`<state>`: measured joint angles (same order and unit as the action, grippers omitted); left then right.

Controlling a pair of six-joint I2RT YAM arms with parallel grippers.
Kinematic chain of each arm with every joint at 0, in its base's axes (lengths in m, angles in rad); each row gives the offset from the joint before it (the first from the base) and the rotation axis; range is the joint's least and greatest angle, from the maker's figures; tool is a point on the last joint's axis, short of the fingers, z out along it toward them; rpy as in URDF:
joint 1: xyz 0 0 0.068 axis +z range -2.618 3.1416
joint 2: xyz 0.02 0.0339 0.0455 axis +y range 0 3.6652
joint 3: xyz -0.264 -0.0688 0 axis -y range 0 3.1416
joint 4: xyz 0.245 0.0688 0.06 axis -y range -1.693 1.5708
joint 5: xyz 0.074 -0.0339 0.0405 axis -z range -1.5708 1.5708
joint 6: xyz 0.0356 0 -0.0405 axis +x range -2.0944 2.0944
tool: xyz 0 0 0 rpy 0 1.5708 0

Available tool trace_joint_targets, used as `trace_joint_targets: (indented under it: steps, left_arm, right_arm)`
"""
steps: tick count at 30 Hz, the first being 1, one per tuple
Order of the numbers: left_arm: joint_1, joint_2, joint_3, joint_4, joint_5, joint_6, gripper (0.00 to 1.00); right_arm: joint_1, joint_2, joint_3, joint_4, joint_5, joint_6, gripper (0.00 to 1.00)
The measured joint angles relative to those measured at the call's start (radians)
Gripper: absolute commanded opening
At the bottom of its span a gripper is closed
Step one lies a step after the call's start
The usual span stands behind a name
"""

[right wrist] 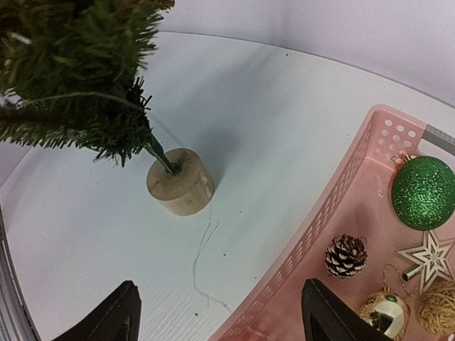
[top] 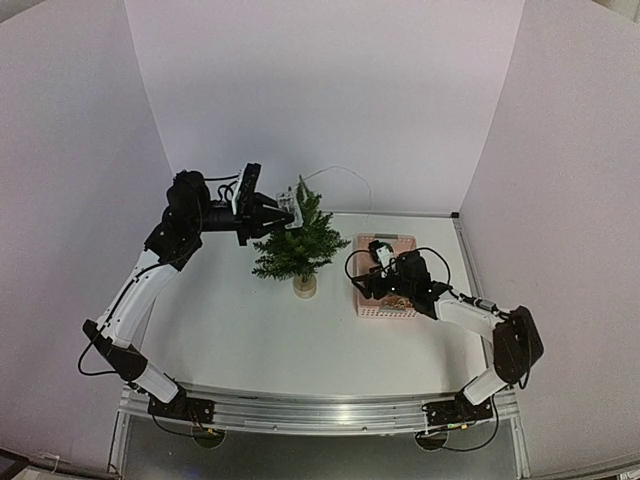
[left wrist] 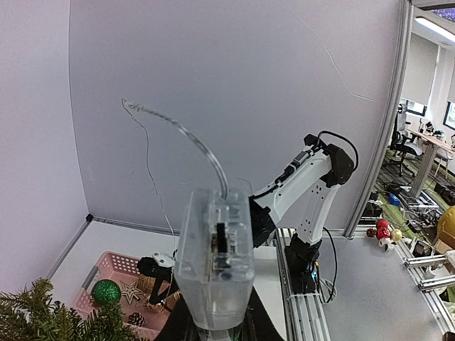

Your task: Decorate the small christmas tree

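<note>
The small christmas tree (top: 298,245) stands mid-table on its tan round base (top: 304,286). My left gripper (top: 284,214) is up at the treetop, shut on a clear plastic battery box (left wrist: 215,259). A clear wire (left wrist: 178,131) arcs away from the box. In the left wrist view the box hides most of the left gripper (left wrist: 213,328). My right gripper (right wrist: 220,327) is open, its black fingertips (right wrist: 114,320) straddling the left rim of the pink basket (right wrist: 341,199) with nothing between them. The tree's base (right wrist: 180,181) sits just ahead of it.
The basket (top: 386,275) holds a green glitter ball (right wrist: 423,192), a pine cone (right wrist: 345,255), a pale star (right wrist: 426,259), a gold bauble (right wrist: 384,312) and a twine ball (right wrist: 437,305). A thin wire (right wrist: 202,263) lies on the table by the base. White walls enclose three sides.
</note>
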<state>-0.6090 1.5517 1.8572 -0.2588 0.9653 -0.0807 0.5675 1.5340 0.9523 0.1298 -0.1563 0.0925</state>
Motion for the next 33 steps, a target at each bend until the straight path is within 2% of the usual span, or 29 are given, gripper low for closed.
trace_joint_targets:
  steps: [8,13,14,18,21,22,28,33]
  left_arm:
    - [0.001,0.000,0.000,0.003,0.000,0.000,0.02]
    - [0.001,0.000,0.000,0.007,0.000,0.000,0.02]
    - [0.001,0.000,-0.001,0.007,0.000,0.000,0.02]
    - [0.001,0.000,-0.001,0.008,0.000,0.000,0.03]
    - [0.005,0.000,-0.001,0.008,0.000,0.000,0.02]
    - [0.007,0.000,-0.001,0.008,-0.001,0.000,0.02]
    - [0.020,-0.015,-0.028,-0.011,-0.022,0.028,0.01]
    - [0.028,-0.063,-0.074,-0.085,-0.055,0.108,0.01]
  right_arm:
    - [-0.027,0.152,0.089,0.076,-0.102,0.098,0.67]
    - [-0.027,0.221,0.131,0.109,-0.153,0.145,0.59]
    - [-0.027,0.233,0.137,0.110,-0.162,0.152,0.55]
    - [-0.027,0.276,0.168,0.115,-0.200,0.191,0.27]
    - [-0.027,0.280,0.174,0.118,-0.214,0.214,0.03]
    - [-0.027,0.280,0.174,0.121,-0.216,0.218,0.00]
    - [-0.029,0.234,0.156,0.111,-0.220,0.239,0.00]
    - [-0.029,0.031,0.131,0.026,-0.209,0.231,0.00]
